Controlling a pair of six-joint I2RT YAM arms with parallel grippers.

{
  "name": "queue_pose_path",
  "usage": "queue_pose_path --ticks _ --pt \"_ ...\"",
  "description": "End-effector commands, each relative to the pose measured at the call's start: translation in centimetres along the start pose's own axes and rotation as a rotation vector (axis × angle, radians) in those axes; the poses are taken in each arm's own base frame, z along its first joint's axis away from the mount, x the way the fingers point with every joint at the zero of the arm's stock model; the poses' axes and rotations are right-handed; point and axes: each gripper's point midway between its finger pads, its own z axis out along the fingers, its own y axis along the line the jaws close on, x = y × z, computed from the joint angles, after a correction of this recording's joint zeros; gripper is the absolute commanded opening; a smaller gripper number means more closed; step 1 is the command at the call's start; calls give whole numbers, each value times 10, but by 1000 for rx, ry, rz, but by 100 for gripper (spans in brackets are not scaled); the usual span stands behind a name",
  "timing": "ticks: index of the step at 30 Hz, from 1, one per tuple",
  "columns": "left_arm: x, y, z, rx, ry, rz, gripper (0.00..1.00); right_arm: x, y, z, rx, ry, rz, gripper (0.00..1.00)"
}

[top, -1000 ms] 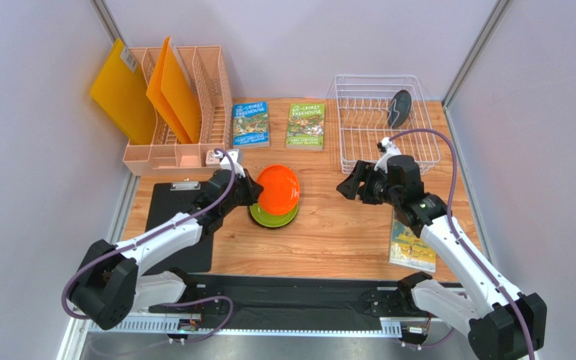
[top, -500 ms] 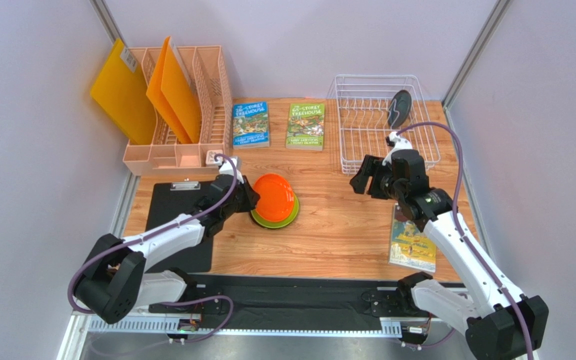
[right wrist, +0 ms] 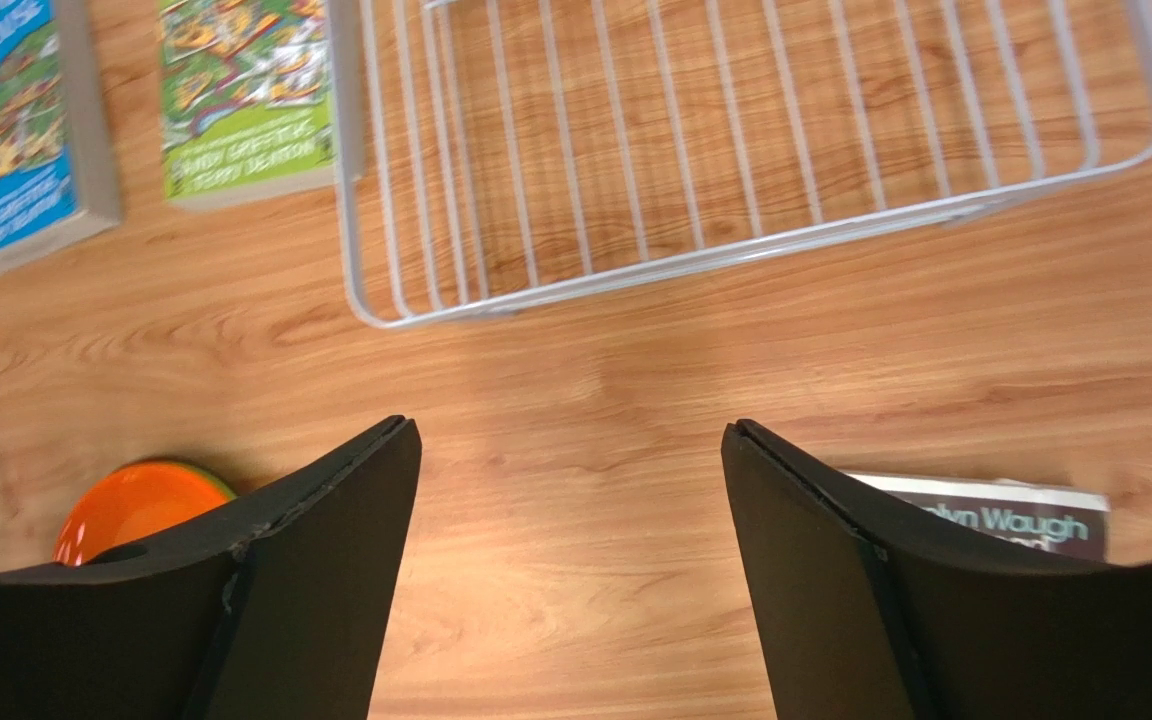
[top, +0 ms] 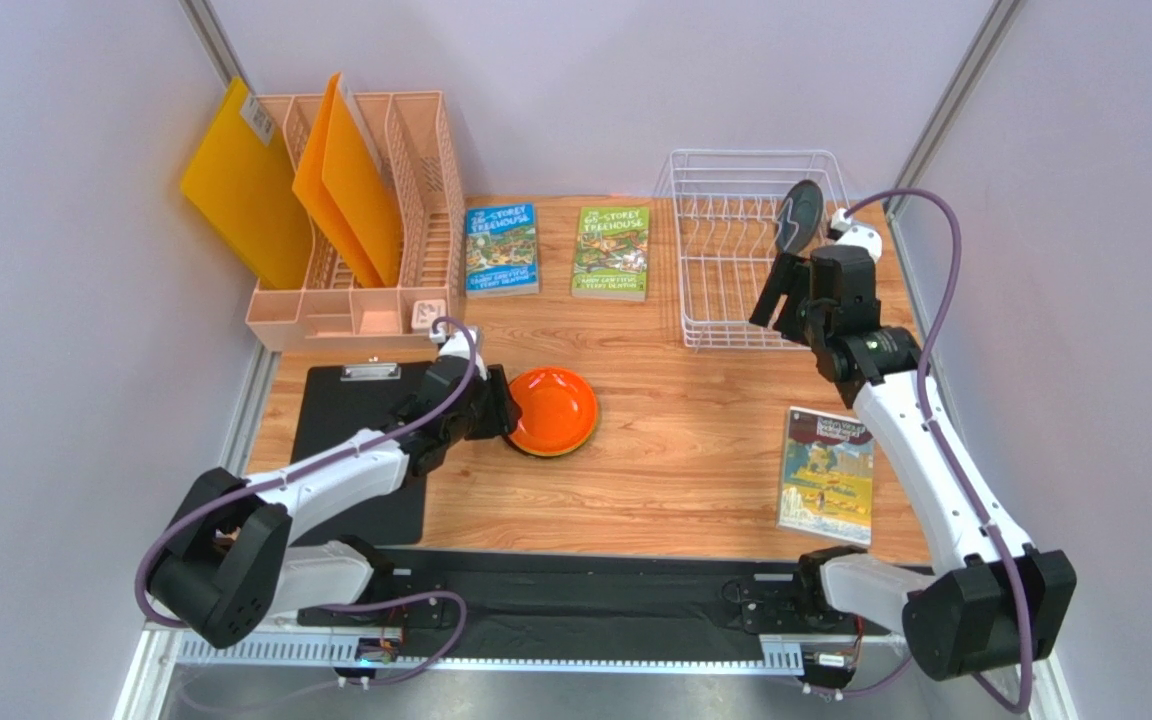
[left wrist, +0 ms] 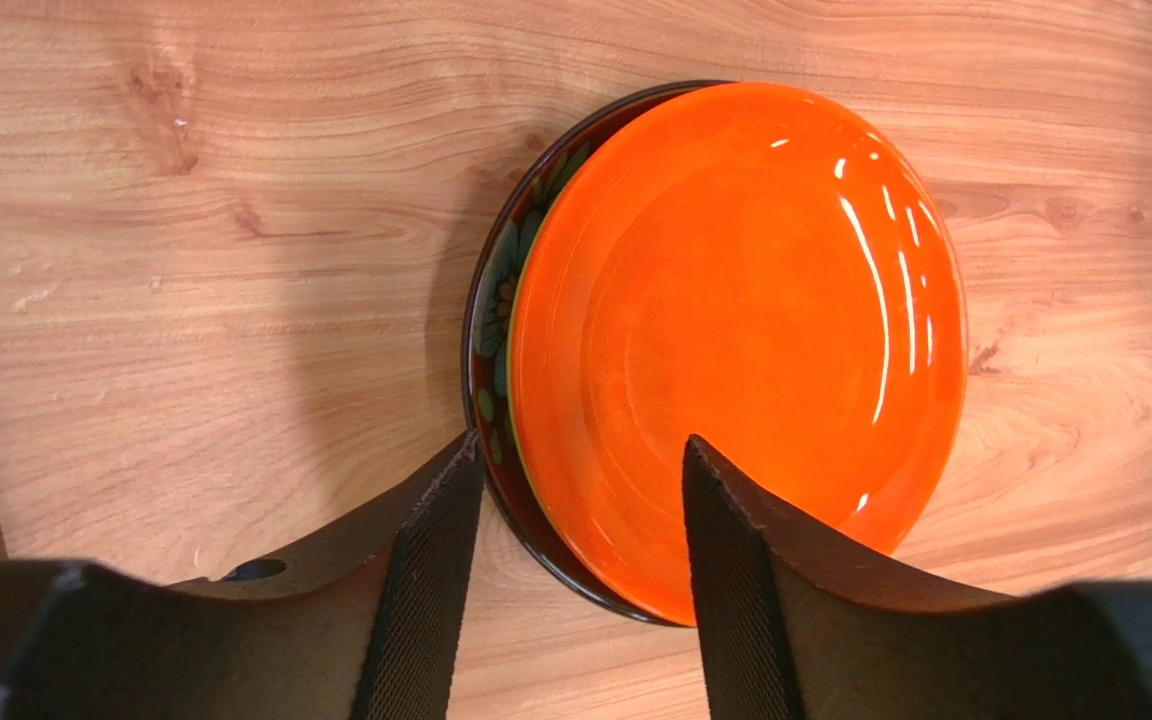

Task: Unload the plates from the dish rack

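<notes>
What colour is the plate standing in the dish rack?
Dark, nearly black. The plate stands at the dish rack's far right; the top view shows it best.

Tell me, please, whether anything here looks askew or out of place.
The orange plate sits off-centre over the dark floral plate, whose rim shows on one side only. A yellow folder leans out over the left side of the peach organiser, in its leftmost slot. Nothing looks spilled or broken.

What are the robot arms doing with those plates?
They are emptying the dish rack. The left gripper, jaws open, sits around the edge of the orange plate, which lies on the dark red floral plate on the table. The right gripper, jaws open and empty, hangs near the rack, where one dark plate is left standing.
</notes>
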Motion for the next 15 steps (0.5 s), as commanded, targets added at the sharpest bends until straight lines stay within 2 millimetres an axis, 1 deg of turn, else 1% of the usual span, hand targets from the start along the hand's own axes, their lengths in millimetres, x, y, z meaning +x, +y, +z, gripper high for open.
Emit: queue_pose_path --ticks 1,3,4,5,6,7,8,9,10,11,12,13,14,15 --pt "-2 7 -7 -29 -8 34 62 -41 -14 15 109 -113 28 81" --pt "-7 7 -8 -38 -22 44 63 -52 -21 22 157 -136 25 82" --pt "-6 12 -10 -62 -15 52 63 -57 -21 33 170 -148 10 82" --pt "-11 10 -13 -59 -28 57 64 -70 -26 38 197 -180 16 82" --pt "-16 8 -14 -51 -42 61 64 -78 -28 45 212 -195 18 82" --pt "-18 2 -16 -27 -44 70 64 -78 -31 64 230 -169 11 82" --pt "-29 -7 -21 4 -67 83 65 -99 -34 66 244 -201 24 82" --pt "-31 -15 -23 47 -60 90 65 -107 -35 75 252 -203 23 82" --pt "-37 -25 -26 87 -74 99 66 -99 -39 99 279 -153 4 81" --pt "-45 -35 -30 131 -92 117 67 -122 -41 101 301 -192 9 80" --pt "-50 -51 -34 209 -100 130 68 -113 -44 127 317 -143 -13 79" --pt "-53 -61 -37 259 -105 155 70 -113 -45 138 315 -124 -30 77" --pt "-58 -72 -40 311 -112 170 72 -137 -40 141 309 -161 -37 75" --pt "-58 -85 -45 380 -98 188 80 -124 -42 168 317 -113 -63 73"
